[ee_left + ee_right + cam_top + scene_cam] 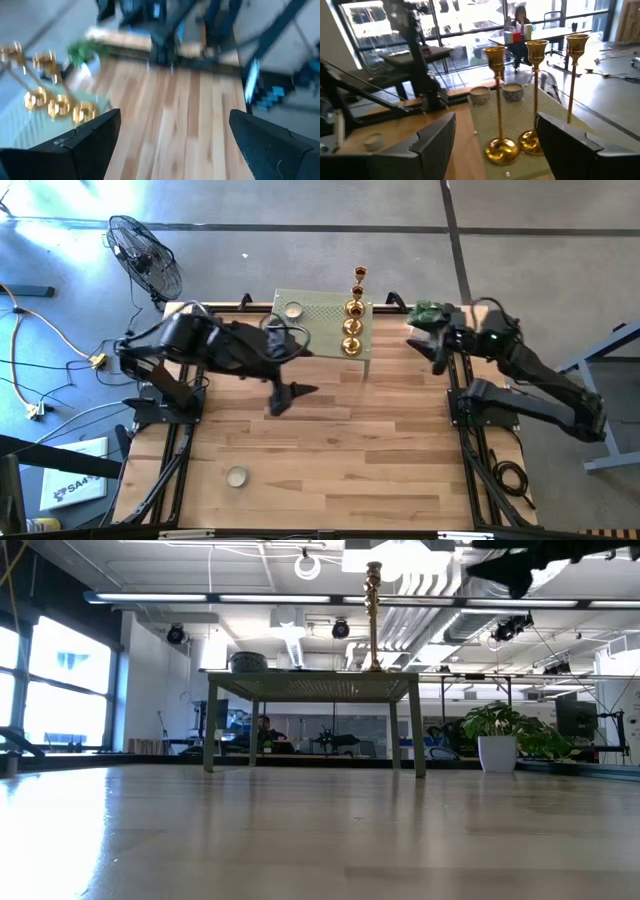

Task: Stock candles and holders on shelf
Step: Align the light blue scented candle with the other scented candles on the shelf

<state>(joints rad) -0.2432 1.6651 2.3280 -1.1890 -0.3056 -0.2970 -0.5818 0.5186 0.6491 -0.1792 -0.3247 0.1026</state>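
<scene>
The sage-green shelf (318, 320) stands at the table's far middle on its short legs (212, 725). Several gold holders (352, 327) stand in a row along its right end, all about the same height. Two candles (480, 94) (512, 91) sit on the shelf top; one shows in the high view (292, 309). A third candle (236, 476) lies on the table near the front left. My left gripper (290, 393) is open and empty over the table, in front of the shelf. My right gripper (420, 345) is open and empty, right of the shelf, facing the holders (500, 145).
A floor fan (145, 255) stands beyond the table's far left corner. Bare wood (380, 450) stretches across the table's middle and near right. A person (522, 15) sits at a desk far behind the table.
</scene>
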